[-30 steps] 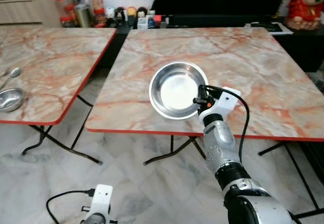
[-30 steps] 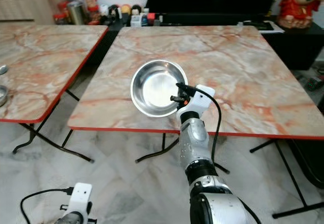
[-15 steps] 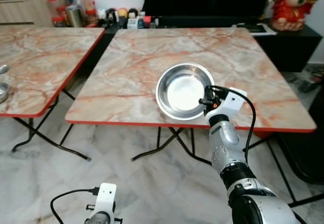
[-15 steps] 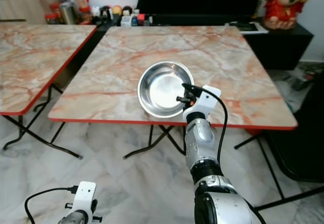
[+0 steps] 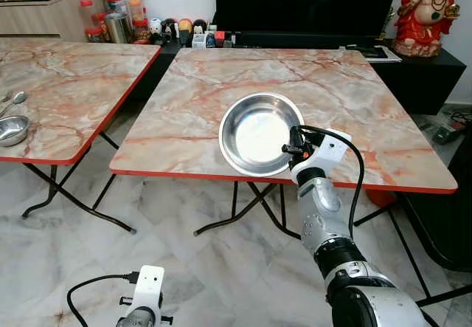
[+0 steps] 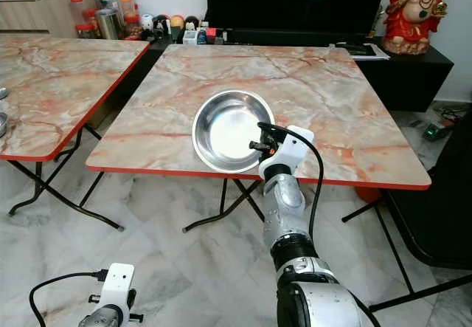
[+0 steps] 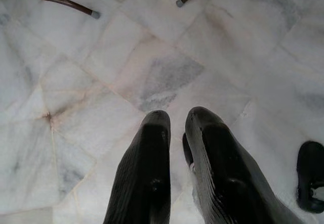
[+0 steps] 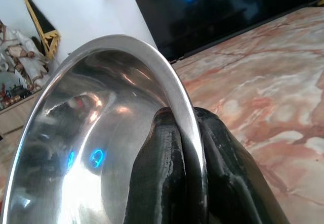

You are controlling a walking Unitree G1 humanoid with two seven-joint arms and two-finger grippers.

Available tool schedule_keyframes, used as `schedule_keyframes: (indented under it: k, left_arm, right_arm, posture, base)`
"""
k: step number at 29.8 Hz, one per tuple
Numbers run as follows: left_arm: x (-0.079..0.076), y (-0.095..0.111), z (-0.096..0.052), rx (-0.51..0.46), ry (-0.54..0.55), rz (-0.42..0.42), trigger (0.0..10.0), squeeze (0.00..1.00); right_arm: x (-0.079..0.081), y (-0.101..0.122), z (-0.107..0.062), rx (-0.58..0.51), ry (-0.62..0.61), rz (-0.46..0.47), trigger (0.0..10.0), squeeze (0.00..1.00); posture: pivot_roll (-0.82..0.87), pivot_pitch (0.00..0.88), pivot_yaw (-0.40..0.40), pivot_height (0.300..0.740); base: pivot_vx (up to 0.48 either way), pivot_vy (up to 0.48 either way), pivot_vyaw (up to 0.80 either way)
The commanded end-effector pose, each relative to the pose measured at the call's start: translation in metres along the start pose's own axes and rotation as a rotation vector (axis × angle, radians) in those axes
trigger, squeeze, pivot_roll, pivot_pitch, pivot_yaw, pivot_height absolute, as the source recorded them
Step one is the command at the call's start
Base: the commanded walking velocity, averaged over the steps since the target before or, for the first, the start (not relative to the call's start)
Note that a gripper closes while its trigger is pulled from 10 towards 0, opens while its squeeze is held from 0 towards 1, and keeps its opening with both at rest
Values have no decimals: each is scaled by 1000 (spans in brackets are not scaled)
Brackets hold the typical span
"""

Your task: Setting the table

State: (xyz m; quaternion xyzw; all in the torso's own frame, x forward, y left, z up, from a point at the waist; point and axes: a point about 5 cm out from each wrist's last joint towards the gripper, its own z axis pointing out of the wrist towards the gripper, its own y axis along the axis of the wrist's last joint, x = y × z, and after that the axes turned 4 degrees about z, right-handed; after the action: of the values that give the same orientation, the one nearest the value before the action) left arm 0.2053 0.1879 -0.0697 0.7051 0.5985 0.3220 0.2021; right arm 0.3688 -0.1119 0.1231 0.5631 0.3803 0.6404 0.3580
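Right gripper [image 8: 185, 148] pinching steel bowl [image 5: 259, 133] rim, apparently above table [image 5: 369, 98].

Even, bright indoor light keeps the head views sharp, with white glare inside the steel bowl [image 5: 261, 134], faint shadows under the surface [image 5: 383, 135], and soft close-up blur in the wrist views.

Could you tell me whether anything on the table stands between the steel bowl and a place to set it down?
Nothing visible does. The right claw is shut on the rim of the steel bowl above the near edge of the marble table, whose top looks bare around and beyond it.
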Motion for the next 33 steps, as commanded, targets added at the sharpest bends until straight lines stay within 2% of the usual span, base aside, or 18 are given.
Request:
schedule_keyframes:
  k: [1,14,22,33]
  left_arm:
    - [1,3,1,0,8,-17,10000,0]
    - [1,3,1,2,9,-16,10000,0]
    - [1,3,1,5,13,-17,10000,0]
    - [1,2,1,8,12,-14,10000,0]
  right_arm:
    - [-1,10,4,-34,-4,-9,10000,0]
    - [0,11,4,-41,3,-19,10000,0]
    - [2,12,4,-50,27,-51,10000,0]
    - [2,10,3,-41,19,-45,10000,0]
  posture:
    - [70,0,-1,740]
    - [70,0,-1,740]
    - [70,0,-1,740]
    - [68,0,3,740]
  base:
    - [0,0,-450]
    - [55,0,0]
    - [242,0,57]
    - [243,0,41]
